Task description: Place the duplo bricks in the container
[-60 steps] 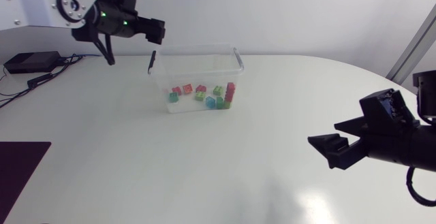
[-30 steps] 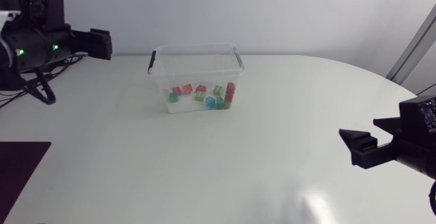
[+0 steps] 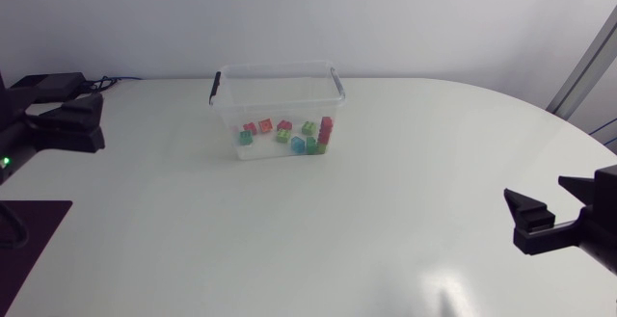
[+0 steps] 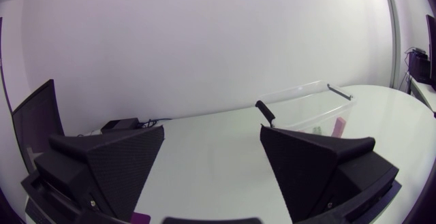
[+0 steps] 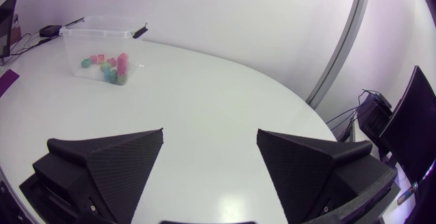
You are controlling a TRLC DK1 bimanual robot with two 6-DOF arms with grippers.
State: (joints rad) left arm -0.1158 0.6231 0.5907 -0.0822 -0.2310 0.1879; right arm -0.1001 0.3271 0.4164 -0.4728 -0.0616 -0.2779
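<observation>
- Since the left arm pulled away from above the container [image 3: 275, 100], the left pincer [image 4: 212, 134] now hangs high over the left edge of the tabletop [image 3: 289, 230], fingers spread apart and empty
- The right pincer [image 5: 210, 134] has likewise drawn back toward the right edge, fingers apart, pointing across at the container
- The duplo bricks [image 3: 285, 134], perhaps nine, lie inside the container, unmoved at the tabletop's far side

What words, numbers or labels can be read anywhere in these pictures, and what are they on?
No text can be read in any view.
The clear container, the duplo bricks inside it, the left gripper, the right gripper and the white table show no legible words, numbers or signs.
</observation>
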